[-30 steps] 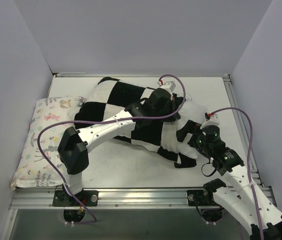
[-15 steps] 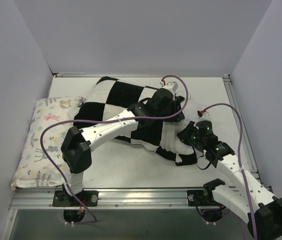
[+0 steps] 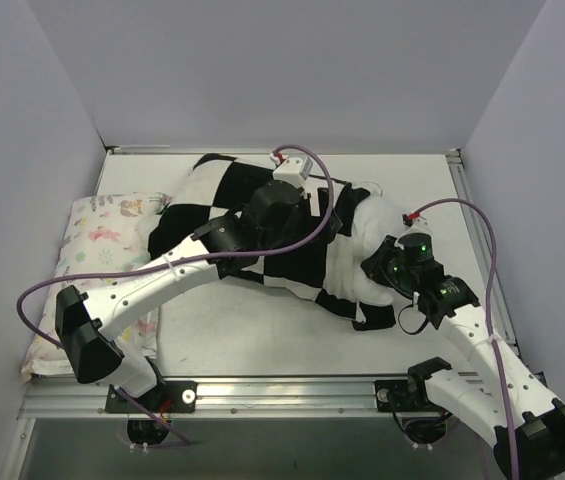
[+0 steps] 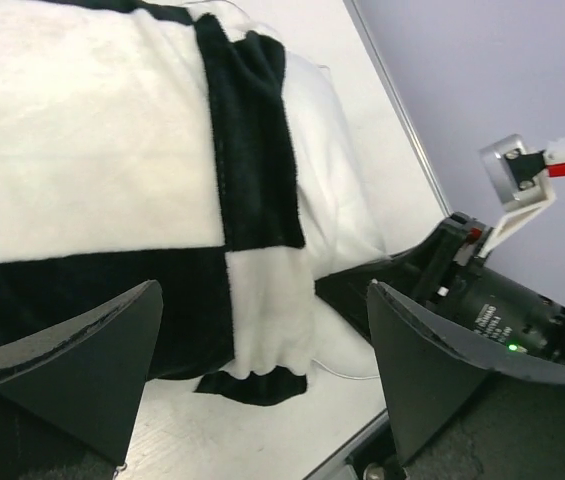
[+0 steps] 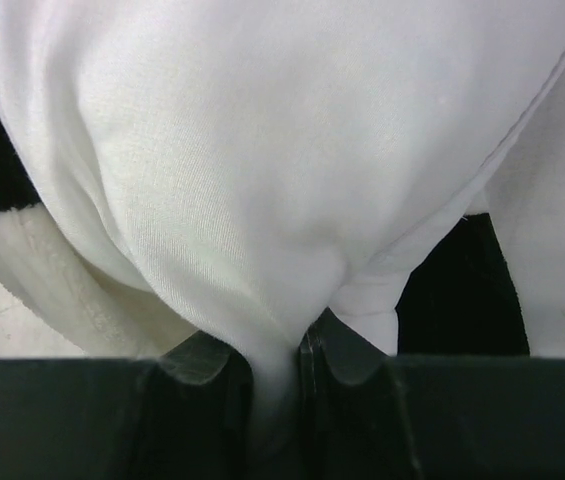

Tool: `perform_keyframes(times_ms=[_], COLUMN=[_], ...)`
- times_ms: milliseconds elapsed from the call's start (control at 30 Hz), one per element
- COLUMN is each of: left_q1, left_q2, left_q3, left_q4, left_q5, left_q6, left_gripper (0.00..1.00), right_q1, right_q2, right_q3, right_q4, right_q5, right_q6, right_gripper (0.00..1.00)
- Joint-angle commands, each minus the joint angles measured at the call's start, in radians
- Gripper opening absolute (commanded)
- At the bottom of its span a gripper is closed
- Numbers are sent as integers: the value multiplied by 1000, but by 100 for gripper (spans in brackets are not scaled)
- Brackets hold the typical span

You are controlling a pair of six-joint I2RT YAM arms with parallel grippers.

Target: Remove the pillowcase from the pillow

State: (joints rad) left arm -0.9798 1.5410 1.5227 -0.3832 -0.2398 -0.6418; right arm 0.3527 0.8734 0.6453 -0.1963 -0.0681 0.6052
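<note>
Checkerboard pillowcase [image 3: 212,190] and white pillow [image 3: 377,225] lie across the middle of the table [image 3: 262,335], the pillow's right end bare. My right gripper [image 5: 280,375] is clamped on a fold of pillow fabric. My left gripper [image 4: 264,290] hangs over the pillowcase, fingers wide apart and empty. White print [image 4: 489,318] on the right gripper's body is too small to read.

A white table [image 3: 262,330] carries everything here. Along the table's left edge lies a small pillow [image 3: 97,240] printed with pastel flowers and animals. An aluminium rail [image 3: 292,392] runs along the table's near edge, and plain lilac-grey walls [image 3: 282,70] close off its other three sides.
</note>
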Motion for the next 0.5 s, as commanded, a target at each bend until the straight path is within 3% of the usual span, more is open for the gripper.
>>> perform_keyframes(times_ms=[0,233,367,467], left_q1=[-17,-91,-89,-82], left_q2=[14,85,104,74], left_q3=[-53,-131,-153,-162], left_q4=[-33,110,95,31], left_q5=[-61,-55,-139,-258], left_q6=[62,31,19,8], left_gripper=[92,93,84,50], right_q1=[-9,-9,-11,-18], right_q2=[-16,3,3,4], right_q3=[65,100,128,154], right_q4=[-45,-61,-84,-104], right_q5=[16,14,28,33], right_q6=[-18,-22,-36,-41], right_gripper=[0,0,0,0])
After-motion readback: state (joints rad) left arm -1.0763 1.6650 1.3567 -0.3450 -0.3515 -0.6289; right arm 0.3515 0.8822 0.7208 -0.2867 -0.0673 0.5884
